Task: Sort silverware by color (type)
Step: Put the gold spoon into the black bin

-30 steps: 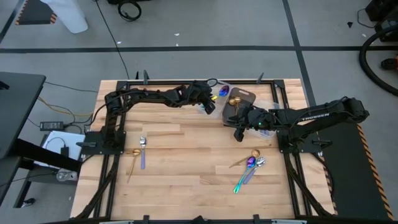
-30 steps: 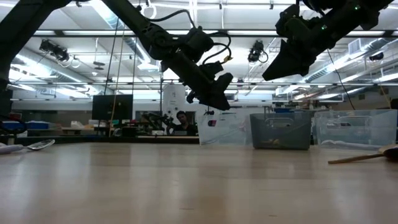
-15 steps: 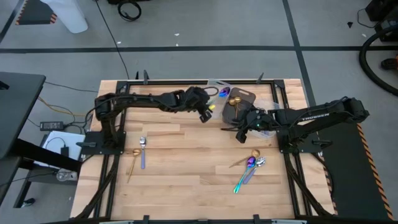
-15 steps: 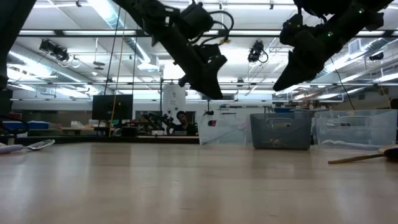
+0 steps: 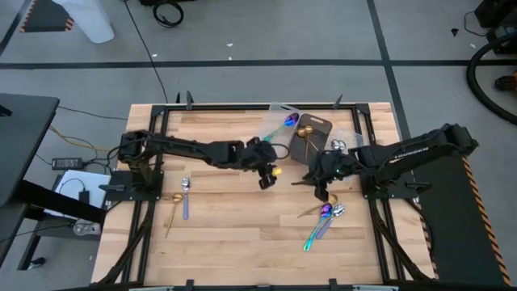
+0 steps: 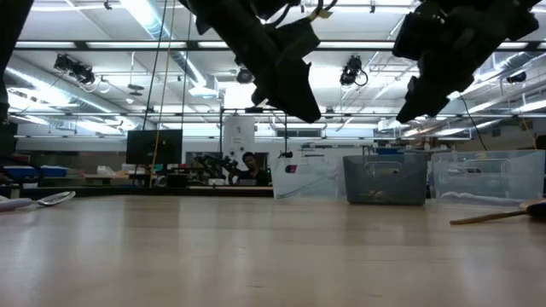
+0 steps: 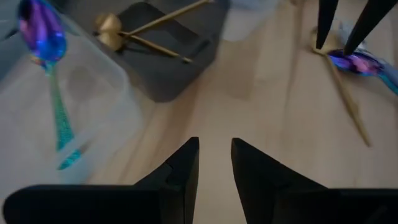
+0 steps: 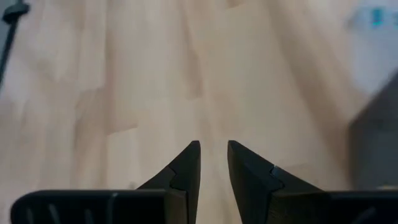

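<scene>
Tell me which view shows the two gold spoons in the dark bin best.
The left wrist view: both gold spoons lie crossed in the dark bin. The high view shows them small; the low and right wrist views show none.

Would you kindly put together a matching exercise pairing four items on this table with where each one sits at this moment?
Column one:
1. iridescent spoon
2. gold spoons
3. left gripper
4. silver spoon

Column two:
A. in the dark bin
B. above the bare wood near the table's middle
C. in the clear tray at the far edge
D. on the wood at the table's left side, beside a gold spoon

Pairs: 1-C, 2-A, 3-B, 4-D
</scene>
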`<action>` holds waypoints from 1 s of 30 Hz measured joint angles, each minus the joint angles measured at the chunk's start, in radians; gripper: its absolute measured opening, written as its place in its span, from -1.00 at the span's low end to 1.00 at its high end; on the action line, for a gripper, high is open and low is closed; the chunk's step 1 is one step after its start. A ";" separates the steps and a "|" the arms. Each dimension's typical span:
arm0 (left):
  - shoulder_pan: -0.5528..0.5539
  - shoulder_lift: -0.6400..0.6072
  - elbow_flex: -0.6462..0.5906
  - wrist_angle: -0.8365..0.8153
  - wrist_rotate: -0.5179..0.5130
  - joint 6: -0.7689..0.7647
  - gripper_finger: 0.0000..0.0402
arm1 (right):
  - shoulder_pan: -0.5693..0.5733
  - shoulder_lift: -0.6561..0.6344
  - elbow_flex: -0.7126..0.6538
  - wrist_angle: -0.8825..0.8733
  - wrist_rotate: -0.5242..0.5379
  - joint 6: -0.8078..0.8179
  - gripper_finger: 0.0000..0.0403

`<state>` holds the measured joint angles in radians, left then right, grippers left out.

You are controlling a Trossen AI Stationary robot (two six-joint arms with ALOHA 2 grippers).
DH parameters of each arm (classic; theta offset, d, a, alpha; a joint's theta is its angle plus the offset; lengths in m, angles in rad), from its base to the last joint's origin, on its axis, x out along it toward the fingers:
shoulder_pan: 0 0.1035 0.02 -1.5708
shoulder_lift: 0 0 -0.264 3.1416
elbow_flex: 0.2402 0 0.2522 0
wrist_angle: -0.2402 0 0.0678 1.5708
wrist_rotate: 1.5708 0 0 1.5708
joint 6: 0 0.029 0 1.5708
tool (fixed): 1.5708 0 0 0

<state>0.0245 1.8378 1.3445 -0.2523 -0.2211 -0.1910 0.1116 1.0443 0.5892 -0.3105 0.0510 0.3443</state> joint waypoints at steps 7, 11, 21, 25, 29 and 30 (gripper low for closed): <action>-0.036 0.000 0.000 0.003 -0.001 -0.001 -0.49 | 0.173 0.042 0.000 -0.048 0.088 0.129 -0.55; -0.051 0.000 0.000 -0.014 -0.003 -0.015 -0.49 | 0.252 0.085 0.000 -0.081 0.116 0.180 -0.55; -0.091 0.000 0.000 -0.046 -0.003 -0.056 -0.49 | 0.335 0.227 0.000 -0.094 0.122 0.119 -0.55; -0.102 0.000 0.000 -0.066 -0.002 -0.066 -0.49 | 0.325 0.289 0.000 -0.100 0.121 0.046 -0.55; -0.113 0.000 0.000 -0.116 -0.003 -0.107 -0.49 | 0.324 0.337 0.000 -0.096 0.106 -0.050 -0.55; -0.116 0.000 0.000 -0.135 -0.002 -0.118 -0.49 | 0.326 0.347 0.000 -0.096 0.099 -0.069 -0.55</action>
<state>-0.0912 1.8378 1.3441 -0.3877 -0.2236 -0.3087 0.4376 1.3913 0.5896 -0.4065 0.1499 0.2753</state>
